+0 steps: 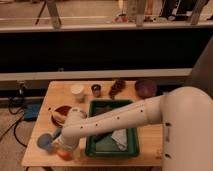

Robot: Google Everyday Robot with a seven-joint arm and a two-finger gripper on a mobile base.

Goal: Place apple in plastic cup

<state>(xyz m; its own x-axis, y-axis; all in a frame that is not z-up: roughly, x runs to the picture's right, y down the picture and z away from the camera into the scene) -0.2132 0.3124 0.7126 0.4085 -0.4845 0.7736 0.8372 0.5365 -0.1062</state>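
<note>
Yellow-orange with a reddish blush, the apple point(64, 154) sits at the front left corner of the wooden surface point(150, 150), right under the hand point(65, 146), which hangs low over it, just beside the bluish plastic cup point(45, 142). Spread or pinching? Cannot tell. That fruit looks firm, smooth and prone to roll, fairly light; best taken across its widest part. The green tray point(135, 151) lies to the right, the grape bunch point(118, 87) well back.
</note>
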